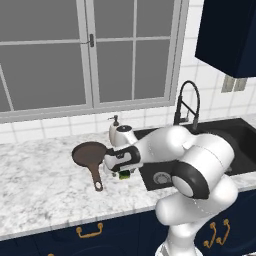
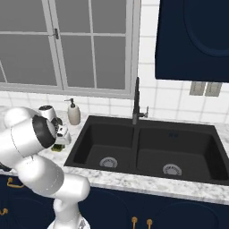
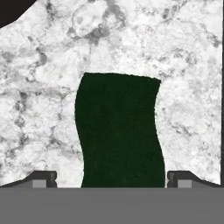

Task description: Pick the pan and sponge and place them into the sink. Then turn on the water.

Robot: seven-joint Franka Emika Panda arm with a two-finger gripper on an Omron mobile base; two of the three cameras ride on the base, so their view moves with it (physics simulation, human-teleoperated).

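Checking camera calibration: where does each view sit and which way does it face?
Left base view: behind the arm's left, facing forward-down over counter; pan, faucet, sink; arm at lower right.
Right base view: behind the arm's right, facing both sink basins; arm at lower left.
Hand view: on the hand, straight down on the sponge between the open tool tips.
Shared: both base views show sink, faucet, soap dispenser, sponge.
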